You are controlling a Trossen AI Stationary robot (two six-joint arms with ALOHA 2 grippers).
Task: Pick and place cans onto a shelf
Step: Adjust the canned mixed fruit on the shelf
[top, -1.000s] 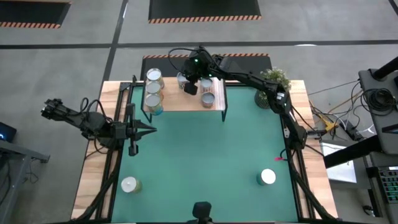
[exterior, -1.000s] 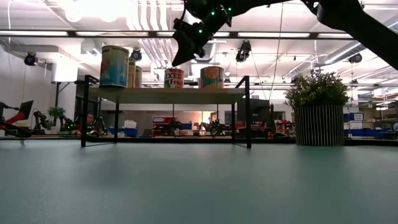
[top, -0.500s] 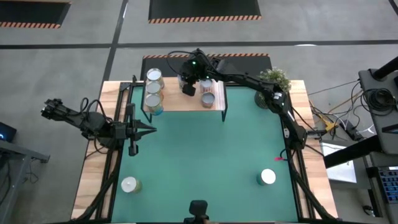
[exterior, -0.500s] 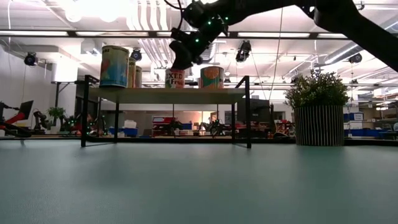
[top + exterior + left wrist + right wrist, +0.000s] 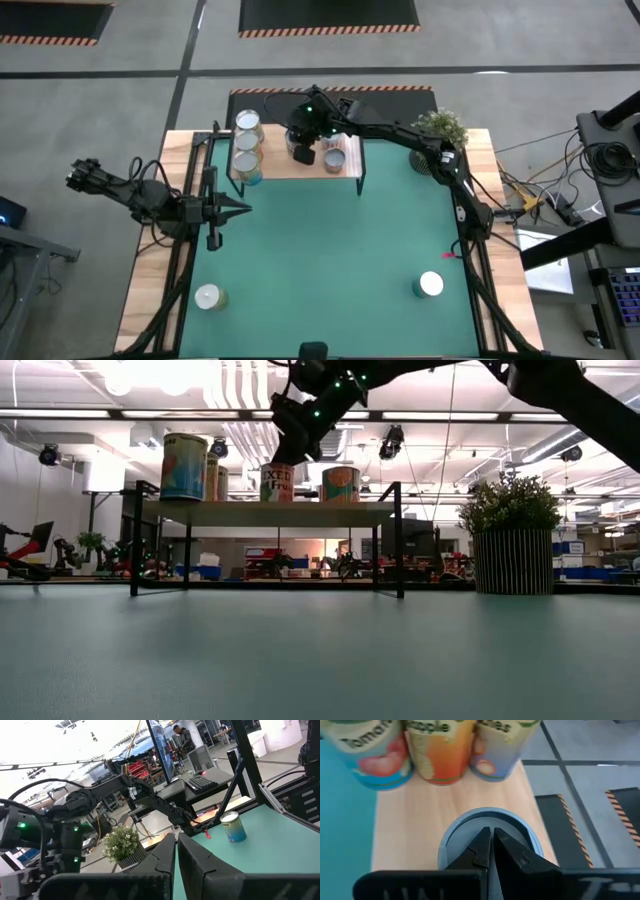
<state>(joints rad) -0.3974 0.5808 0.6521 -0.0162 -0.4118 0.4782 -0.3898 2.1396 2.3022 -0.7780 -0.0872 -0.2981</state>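
From above, you see the right claw (image 5: 303,150) reaching over the shelf (image 5: 300,165) at the far side of the desk (image 5: 330,250), its fingers together and directly above a can on the board; three cans (image 5: 246,145) stand in a line at the shelf's left end, two more cans sit just right of the claw, and two loose cans (image 5: 208,296) (image 5: 430,284) wait on the near part of the green mat, well apart from each other. The left claw (image 5: 240,209) rests over the left edge of the desk, fingers together and holding nothing. In the low view the right claw (image 5: 290,435) hangs right above the can with "XED" and "Fruit" readable on its label (image 5: 277,482), with a teal-and-yellow can (image 5: 184,466) to the left and an orange-fruit can (image 5: 341,484) to the right. The left wrist view shows its own closed fingers (image 5: 175,850), a potted plant (image 5: 121,845) and one loose can (image 5: 233,827) on the mat. The right wrist view looks straight down past shut fingertips (image 5: 490,845) onto a can's round top (image 5: 487,827), with three labels beyond: "Tomato" (image 5: 375,750), what looks like "…pple" (image 5: 440,745), and a third (image 5: 500,742) too cropped to read. Judging from this, the can already stands on the shelf, so lift straight up and clear of its rim before swinging out, so you don't knock its neighbours, then go for the loose can on your right
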